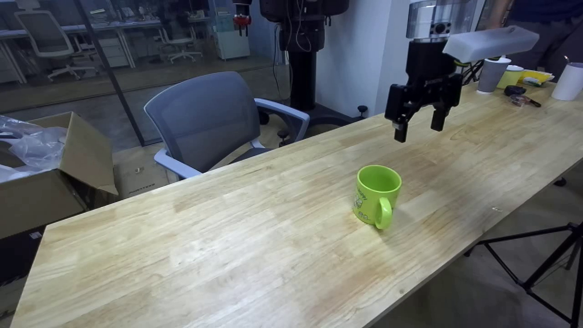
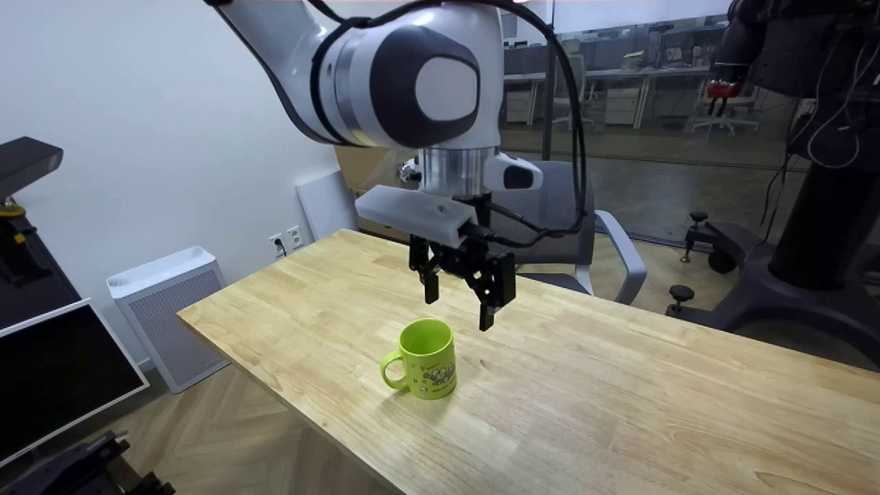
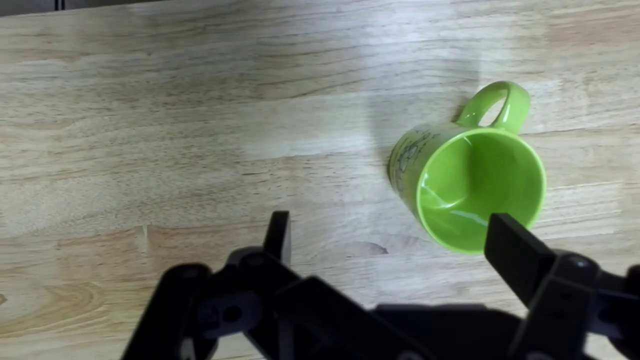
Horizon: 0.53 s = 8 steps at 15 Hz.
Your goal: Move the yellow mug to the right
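Note:
The yellow mug is lime-green and glossy, with a printed side and one loop handle. It stands upright on the wooden table in both exterior views (image 1: 371, 202) (image 2: 427, 368). In the wrist view the mug (image 3: 475, 185) lies right of the middle, its handle pointing up and its inside visible. My gripper (image 1: 419, 129) is open, with nothing between its fingers, above the table and higher than the mug, in both exterior views (image 2: 458, 306). In the wrist view the gripper (image 3: 390, 220) spans the lower middle; its right fingertip overlaps the mug's rim in the picture. I see no contact.
The wooden table (image 1: 218, 246) is long, with a grey office chair (image 1: 205, 123) at one long edge. At its far end stand a grey cup (image 1: 493, 75), a yellow-green container (image 1: 510, 78), a yellow packet (image 1: 533, 77) and a white cup (image 1: 568, 82). A tripod (image 1: 528, 283) stands beside it.

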Each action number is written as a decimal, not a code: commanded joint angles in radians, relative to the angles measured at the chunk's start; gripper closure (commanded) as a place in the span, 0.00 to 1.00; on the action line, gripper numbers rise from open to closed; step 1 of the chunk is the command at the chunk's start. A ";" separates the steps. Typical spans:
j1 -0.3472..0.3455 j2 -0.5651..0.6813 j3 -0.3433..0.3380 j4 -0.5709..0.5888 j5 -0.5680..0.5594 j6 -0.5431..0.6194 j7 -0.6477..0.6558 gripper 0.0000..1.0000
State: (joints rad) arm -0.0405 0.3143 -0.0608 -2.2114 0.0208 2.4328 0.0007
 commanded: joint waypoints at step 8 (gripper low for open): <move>0.012 0.032 0.003 0.005 -0.024 0.026 0.059 0.00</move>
State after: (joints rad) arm -0.0258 0.3464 -0.0605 -2.2086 -0.0015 2.4621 0.0592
